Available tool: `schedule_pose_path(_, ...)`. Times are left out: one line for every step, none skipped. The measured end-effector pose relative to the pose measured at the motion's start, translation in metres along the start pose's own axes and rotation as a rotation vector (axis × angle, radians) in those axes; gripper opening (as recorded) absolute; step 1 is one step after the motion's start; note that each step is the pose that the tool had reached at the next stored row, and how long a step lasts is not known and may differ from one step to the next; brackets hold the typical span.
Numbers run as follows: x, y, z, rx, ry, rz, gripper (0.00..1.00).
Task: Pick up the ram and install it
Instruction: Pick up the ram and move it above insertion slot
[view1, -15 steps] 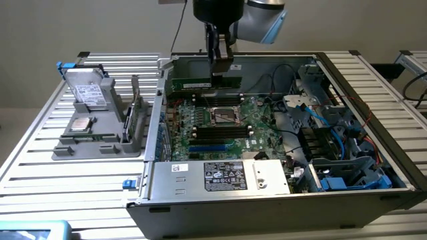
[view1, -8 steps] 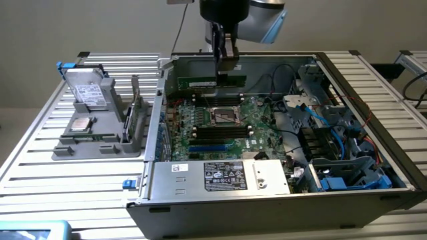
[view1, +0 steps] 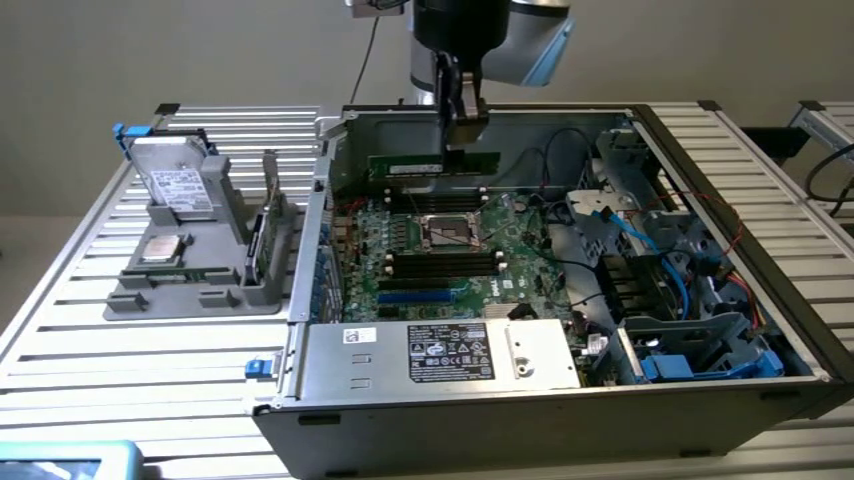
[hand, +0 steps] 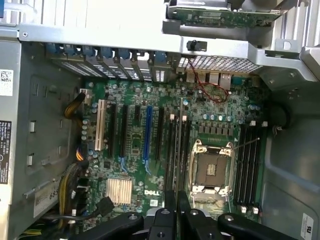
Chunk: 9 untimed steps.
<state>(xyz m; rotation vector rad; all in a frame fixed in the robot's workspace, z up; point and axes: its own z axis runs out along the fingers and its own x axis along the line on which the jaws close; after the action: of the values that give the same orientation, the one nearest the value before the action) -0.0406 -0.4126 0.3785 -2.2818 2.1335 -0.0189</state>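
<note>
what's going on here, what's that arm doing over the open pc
A robot arm is working over an open computer case. Its tool is shut on the ram, a thin green stick with a pale label. It holds the ram above the motherboard, on the near side of the processor socket as the exterior view sees it. The stick does not look seated yet. A grey tray of other parts sits on the exterior view's left.

Looking down past my gripper (hand: 176, 205), its fingers nipped on the ram (hand: 176, 194) (edge-on, a dark sliver), I see the motherboard (hand: 134, 147): empty processor socket (hand: 212, 172), black memory slots (hand: 247, 162) beside it, one blue slot (hand: 147, 132).
</note>
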Motion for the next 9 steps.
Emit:
schedule_pose_path(-0.0018,-0.0005,0.0007,0.0,0.0,0.0,0.14)
schedule_pose_path(-0.0032,-0.0012,0.0014,0.0,0.0001,0.0,0.14)
schedule_pose_path(-0.0042,-0.0022,0.0024,0.0,-0.0002,0.0,0.14)
schedule_pose_path(-0.005,-0.003,0.0033,-0.0001,-0.0007,0.001,0.14)
schedule_pose_path(-0.0058,-0.0032,0.0045,0.0,-0.0015,0.001,0.14)
schedule_pose_path(-0.0066,-0.0034,0.0058,0.0,-0.0021,0.001,0.14)
schedule_pose_path(-0.0072,-0.0035,0.0071,0.0,-0.003,0.001,0.14)
schedule_pose_path(-0.0078,-0.0035,0.0086,0.0002,-0.0042,0.001,0.14)
schedule_pose_path(-0.0084,-0.0035,0.0102,0.0002,-0.0048,0.001,0.14)
